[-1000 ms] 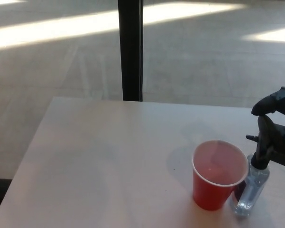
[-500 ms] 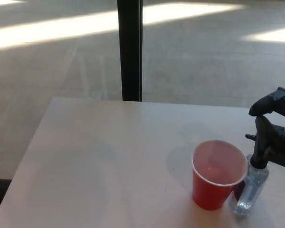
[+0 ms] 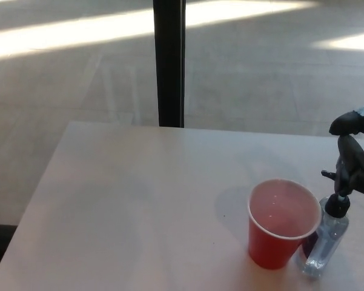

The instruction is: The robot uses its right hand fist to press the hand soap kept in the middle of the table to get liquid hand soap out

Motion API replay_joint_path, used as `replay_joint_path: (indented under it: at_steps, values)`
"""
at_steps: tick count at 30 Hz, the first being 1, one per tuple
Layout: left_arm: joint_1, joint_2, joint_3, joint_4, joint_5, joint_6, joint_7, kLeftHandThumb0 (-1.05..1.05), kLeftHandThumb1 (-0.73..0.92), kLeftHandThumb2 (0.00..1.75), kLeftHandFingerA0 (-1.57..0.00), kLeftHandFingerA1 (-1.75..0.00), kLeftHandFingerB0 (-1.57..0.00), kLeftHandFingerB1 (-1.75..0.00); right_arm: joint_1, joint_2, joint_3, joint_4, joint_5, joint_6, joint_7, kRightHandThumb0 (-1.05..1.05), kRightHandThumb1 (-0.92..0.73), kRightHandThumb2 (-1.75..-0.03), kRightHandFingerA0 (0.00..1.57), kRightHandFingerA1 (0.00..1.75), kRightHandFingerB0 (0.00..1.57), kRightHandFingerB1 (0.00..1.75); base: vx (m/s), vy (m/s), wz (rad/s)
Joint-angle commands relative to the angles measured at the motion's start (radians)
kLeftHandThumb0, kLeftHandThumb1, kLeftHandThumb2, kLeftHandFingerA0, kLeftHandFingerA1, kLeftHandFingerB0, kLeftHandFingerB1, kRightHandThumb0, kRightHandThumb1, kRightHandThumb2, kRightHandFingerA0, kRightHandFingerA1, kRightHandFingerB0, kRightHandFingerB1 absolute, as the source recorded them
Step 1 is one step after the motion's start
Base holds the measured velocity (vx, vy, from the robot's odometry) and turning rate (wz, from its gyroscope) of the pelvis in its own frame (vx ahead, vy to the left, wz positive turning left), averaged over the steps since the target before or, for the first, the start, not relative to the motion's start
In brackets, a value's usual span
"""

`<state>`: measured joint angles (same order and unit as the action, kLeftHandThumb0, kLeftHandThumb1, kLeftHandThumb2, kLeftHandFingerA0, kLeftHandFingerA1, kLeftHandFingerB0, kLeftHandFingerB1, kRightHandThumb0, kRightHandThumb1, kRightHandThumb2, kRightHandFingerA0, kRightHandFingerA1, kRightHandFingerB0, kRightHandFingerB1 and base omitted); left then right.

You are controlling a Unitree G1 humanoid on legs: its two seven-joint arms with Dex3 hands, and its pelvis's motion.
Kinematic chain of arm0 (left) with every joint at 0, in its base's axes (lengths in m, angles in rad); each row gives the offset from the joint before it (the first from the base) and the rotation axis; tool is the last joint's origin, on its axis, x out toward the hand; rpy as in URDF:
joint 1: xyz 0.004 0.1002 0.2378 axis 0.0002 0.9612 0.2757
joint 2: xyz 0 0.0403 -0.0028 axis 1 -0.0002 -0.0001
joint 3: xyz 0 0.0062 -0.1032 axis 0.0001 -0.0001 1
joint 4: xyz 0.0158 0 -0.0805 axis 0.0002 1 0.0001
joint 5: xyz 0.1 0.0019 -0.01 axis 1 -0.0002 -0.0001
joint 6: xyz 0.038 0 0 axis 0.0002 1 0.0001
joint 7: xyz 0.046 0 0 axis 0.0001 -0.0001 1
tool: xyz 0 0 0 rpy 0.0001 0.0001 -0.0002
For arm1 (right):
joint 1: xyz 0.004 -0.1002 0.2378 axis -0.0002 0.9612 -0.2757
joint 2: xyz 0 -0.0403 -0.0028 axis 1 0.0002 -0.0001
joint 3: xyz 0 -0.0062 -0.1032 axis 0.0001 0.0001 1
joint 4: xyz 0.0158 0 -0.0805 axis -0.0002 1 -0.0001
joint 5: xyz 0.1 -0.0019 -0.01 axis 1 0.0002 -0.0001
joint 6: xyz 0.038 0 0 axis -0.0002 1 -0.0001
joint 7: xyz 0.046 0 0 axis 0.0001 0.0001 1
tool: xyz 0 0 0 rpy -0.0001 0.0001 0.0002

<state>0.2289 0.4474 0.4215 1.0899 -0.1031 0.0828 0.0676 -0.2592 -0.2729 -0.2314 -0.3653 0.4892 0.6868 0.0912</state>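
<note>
Head view: right hand (image 3: 356, 154) poised just above the soap bottle's pump, fingers curled loosely with nothing held, soap bottle (image 3: 327, 239) touching the right side of the red cup (image 3: 283, 223), presumably to catch soap.

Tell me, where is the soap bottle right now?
In the head view, the soap bottle stands near the table's right front, just right of the red cup, under the robot's right hand.

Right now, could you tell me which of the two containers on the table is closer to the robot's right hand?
The clear soap bottle, directly below the right hand; the red cup stands beside it, farther left.
</note>
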Motion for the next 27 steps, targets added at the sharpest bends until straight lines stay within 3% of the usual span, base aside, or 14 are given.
replay_joint_path:
  at_steps: [1,3,19,25,26,27]
  values:
    - [0.008,0.019,0.006,-0.008,-0.012,-0.016,0.004,-0.19,0.36,0.87,-0.79,-0.94,-0.56,-0.78,0.058,0.017,0.015,-0.001,0.016,0.118,-0.027,-0.25,-0.65,-1.07,1.00,1.75,0.60,1.64,0.00,0.000,0.00]
    - [0.006,0.019,0.000,-0.010,-0.005,-0.010,0.012,-0.19,0.36,0.86,-0.81,-0.96,-0.58,-0.79,0.069,0.021,0.034,0.003,-0.001,0.103,-0.029,-0.26,-0.59,-1.13,1.02,1.75,0.62,1.66,0.00,0.000,0.00]
    - [0.014,0.018,-0.001,-0.015,-0.006,-0.015,0.003,-0.19,0.36,0.87,-0.81,-0.96,-0.57,-0.79,0.138,0.024,0.060,0.026,-0.010,0.033,0.001,-0.26,-0.65,-1.07,0.99,1.75,0.55,1.70,0.00,0.000,0.00]
    - [0.018,0.014,-0.006,-0.036,-0.003,-0.009,0.010,-0.20,0.36,0.87,-0.79,-0.93,-0.56,-0.77,0.167,0.032,0.080,0.011,-0.042,0.044,-0.049,-0.24,-0.67,-1.02,0.97,1.75,0.59,1.58,0.00,0.000,0.00]
    - [0.012,0.016,-0.004,-0.026,-0.006,-0.006,0.009,-0.20,0.36,0.86,-0.78,-0.93,-0.54,-0.76,0.176,0.029,0.085,0.018,-0.047,0.027,-0.039,-0.24,-0.66,-1.07,0.96,1.75,0.68,1.48,0.00,0.000,0.00]
    - [0.011,0.016,-0.003,-0.025,-0.007,-0.002,0.008,-0.20,0.36,0.87,-0.79,-0.93,-0.54,-0.76,0.185,0.027,0.092,0.024,-0.052,0.012,-0.032,-0.24,-0.66,-1.07,0.95,1.75,0.69,1.49,0.00,0.000,0.00]
